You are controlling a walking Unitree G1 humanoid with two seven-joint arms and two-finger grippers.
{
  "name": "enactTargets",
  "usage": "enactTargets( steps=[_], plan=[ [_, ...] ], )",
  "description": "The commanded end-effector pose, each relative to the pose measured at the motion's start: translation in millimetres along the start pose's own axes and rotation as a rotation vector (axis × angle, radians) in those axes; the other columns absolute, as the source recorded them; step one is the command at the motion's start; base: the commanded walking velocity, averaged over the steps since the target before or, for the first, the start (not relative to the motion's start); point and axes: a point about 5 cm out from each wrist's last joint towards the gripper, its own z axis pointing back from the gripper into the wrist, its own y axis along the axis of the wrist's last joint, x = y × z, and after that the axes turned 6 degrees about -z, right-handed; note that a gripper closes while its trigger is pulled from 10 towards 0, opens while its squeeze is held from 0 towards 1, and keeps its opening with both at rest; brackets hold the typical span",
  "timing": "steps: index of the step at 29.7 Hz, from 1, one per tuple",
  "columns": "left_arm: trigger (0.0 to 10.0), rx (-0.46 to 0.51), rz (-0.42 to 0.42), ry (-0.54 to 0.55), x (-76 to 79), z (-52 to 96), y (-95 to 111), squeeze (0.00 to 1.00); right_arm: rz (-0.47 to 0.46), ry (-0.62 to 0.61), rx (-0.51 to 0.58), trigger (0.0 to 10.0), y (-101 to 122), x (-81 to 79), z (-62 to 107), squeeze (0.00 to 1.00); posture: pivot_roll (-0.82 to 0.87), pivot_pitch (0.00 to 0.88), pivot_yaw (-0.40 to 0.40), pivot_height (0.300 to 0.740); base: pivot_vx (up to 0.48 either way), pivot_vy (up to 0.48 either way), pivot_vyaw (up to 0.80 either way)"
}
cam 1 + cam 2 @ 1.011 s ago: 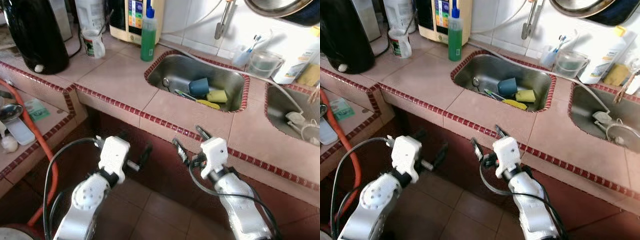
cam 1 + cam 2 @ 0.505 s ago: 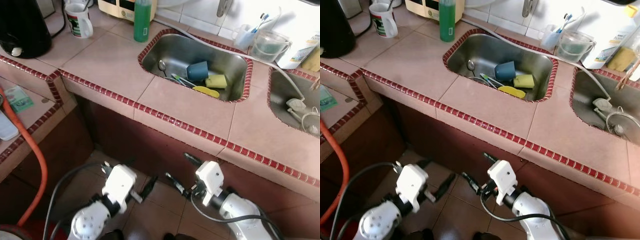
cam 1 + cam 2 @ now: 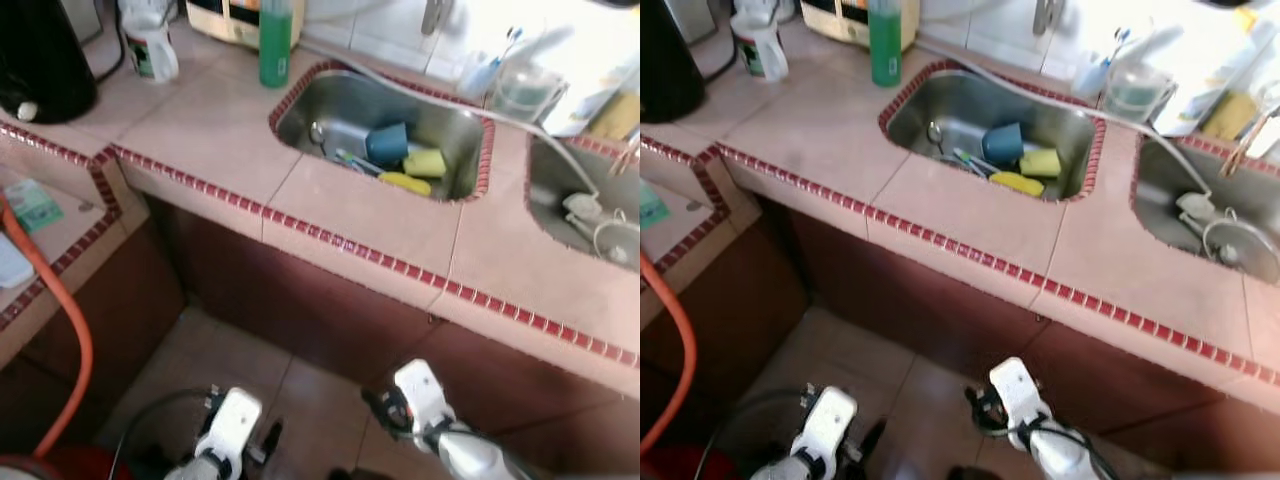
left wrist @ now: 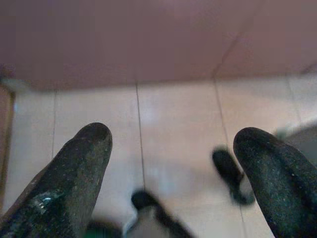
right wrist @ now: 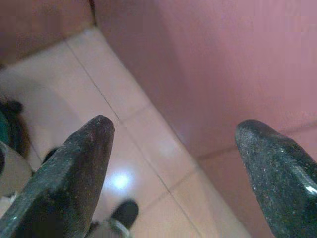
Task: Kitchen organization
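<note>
Below counter (image 3: 360, 215), L gripper (image 4: 171, 148), R gripper (image 5: 173, 144), both splayed

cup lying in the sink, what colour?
Blue cup; clearest in the right eye view.

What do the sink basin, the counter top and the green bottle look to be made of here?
Sink basin: probably stainless steel, brushed grey with soft reflections. Counter top: glazed pinkish tile, grout lines showing, edged with small dark red tiles. Green bottle: likely translucent plastic holding green liquid; blur leaves it uncertain.
</note>
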Motion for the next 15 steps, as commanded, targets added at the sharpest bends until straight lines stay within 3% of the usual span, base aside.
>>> enactTargets(
  steps=[1, 4, 15],
  plan=[
    [10.0, -0.047, 0.001, -0.017, 7.4, 0.5, -10, 0.0, -0.001, -0.021, -0.057, 10.0, -11, 0.6, 2.5, 0.0, -0.13, 0.089, -0.092, 0.732, 0.0, 0.0, 0.0],
    [10.0, -0.196, 0.033, -0.003, 12.2, 0.6, -32, 0.0, -0.024, -0.08, -0.185, 10.0, -34, -2.8, 5.3, 0.0, -0.15, 0.057, -0.058, 0.732, 0.0, 0.0, 0.0],
    [10.0, -0.289, 0.057, -0.012, 13.6, 0.3, -41, 0.0, -0.054, -0.118, -0.263, 10.0, -52, -17.7, 9.4, 0.0, -0.19, 0.046, -0.007, 0.732, 0.0, 0.0, 0.0]
  ],
)
